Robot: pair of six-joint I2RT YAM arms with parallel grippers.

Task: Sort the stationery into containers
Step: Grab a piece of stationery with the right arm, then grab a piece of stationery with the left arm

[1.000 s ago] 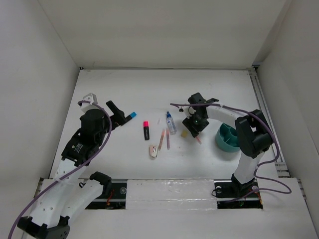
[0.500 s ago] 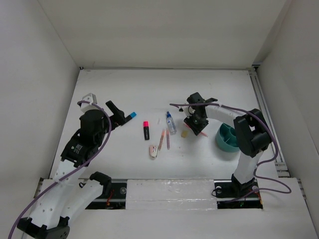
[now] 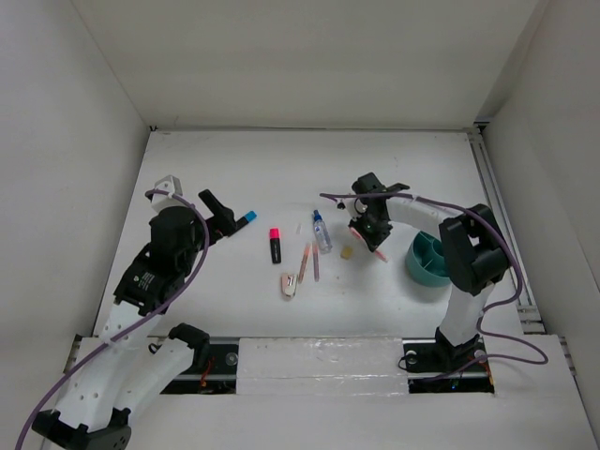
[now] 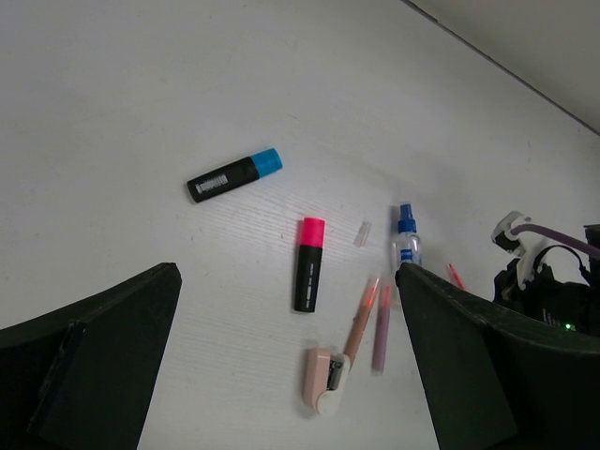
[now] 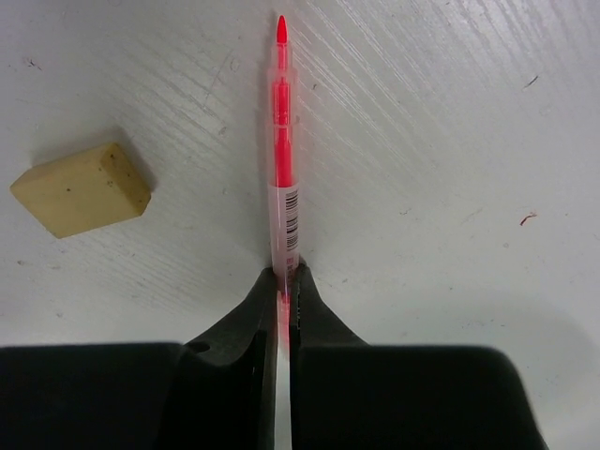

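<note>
My right gripper [image 5: 284, 281] is shut on a thin pink-red pen [image 5: 281, 169] that lies along the table; the pen [image 3: 380, 253] pokes out toward the teal organiser cup [image 3: 429, 260]. A tan eraser [image 5: 82, 187] sits just left of the pen. My left gripper [image 4: 286, 272] is open, raised over the table at the left. Below it lie a blue-capped highlighter [image 4: 234, 175], a pink-capped highlighter [image 4: 308, 264], a clear blue-capped bottle [image 4: 406, 241], two thin pens [image 4: 361, 322] and a pinkish stapler [image 4: 323, 380].
A small clear cap [image 4: 362, 233] lies between the pink-capped highlighter and the bottle. White walls close in the table on three sides, and a rail [image 3: 502, 225] runs along its right edge behind the cup.
The right gripper's jaws closed onto the pink-red pen and shifted slightly toward the far side. The left arm and the other items have not moved.
</note>
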